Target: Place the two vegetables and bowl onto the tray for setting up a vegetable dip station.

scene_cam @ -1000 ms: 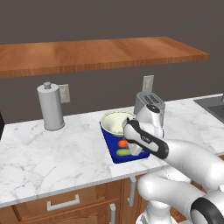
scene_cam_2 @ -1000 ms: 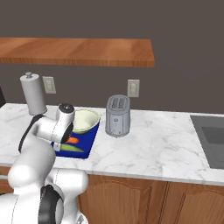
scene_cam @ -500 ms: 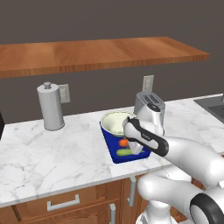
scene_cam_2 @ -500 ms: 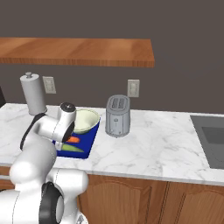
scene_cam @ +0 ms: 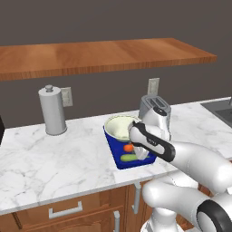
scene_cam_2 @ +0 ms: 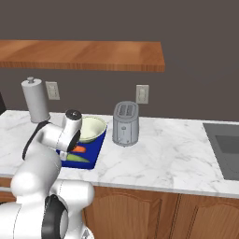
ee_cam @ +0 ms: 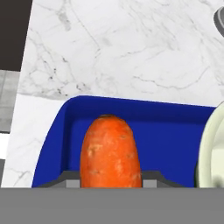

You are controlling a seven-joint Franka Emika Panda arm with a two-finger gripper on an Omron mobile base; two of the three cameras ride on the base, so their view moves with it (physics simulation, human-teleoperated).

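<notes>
Bowl (scene_cam: 120, 127) and cucumber (scene_cam: 129, 157) already sit in the tray (scene_cam: 118, 161) at the desk's front edge. The claw (ee_cam: 111, 183) pinches the carrot (ee_cam: 110, 153) over it; only release remains.

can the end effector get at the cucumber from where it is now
Probably not. The end effector sits low over the blue tray with the carrot between its fingers, and the cucumber lies right beneath it, covered from above. The carrot would likely need releasing first; the bowl is at the tray's far end.
</notes>
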